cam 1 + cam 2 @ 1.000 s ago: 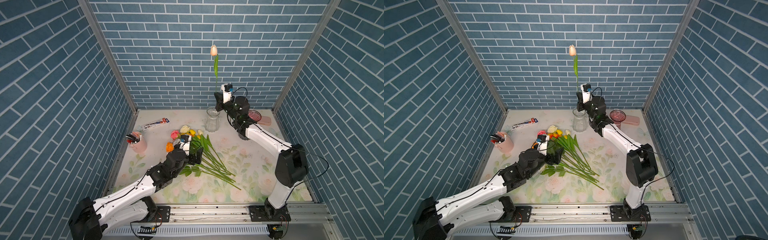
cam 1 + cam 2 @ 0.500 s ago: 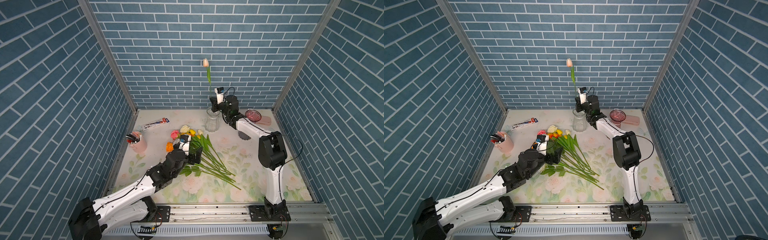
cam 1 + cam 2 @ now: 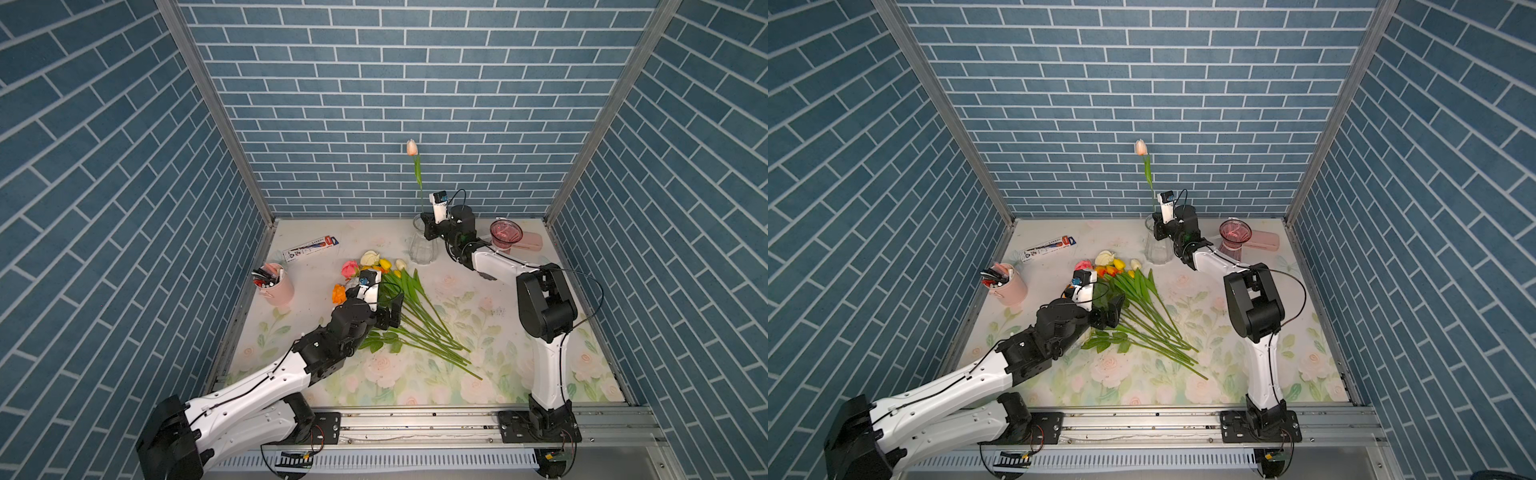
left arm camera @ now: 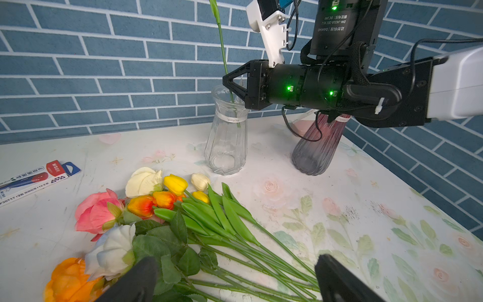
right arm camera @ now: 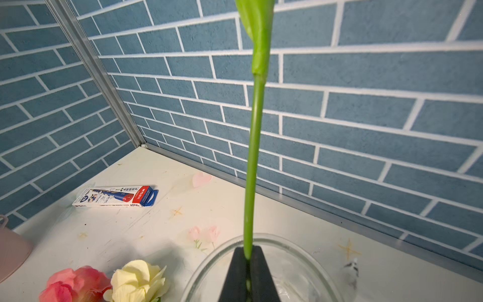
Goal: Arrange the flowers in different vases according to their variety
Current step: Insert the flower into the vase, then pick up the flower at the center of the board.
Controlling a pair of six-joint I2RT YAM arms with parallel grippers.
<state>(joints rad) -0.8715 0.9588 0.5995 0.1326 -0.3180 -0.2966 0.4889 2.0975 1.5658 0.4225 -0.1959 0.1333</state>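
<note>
My right gripper is shut on the green stem of a pink tulip. It holds the tulip upright just above the mouth of the clear vase. In the left wrist view the stem's lower end reaches down into the vase's neck. The purple vase stands to its right, with no flower in it. The other flowers, tulips and roses, lie in a heap mid-table. My left gripper hovers open over their stems, holding nothing.
A pink pen cup stands by the left wall. A pen box lies at the back left. A pink case lies behind the purple vase. Blue brick walls close in three sides.
My right gripper has come down with the tulip and shifted slightly left, bringing the stem end into the clear vase. The left arm has not moved.
</note>
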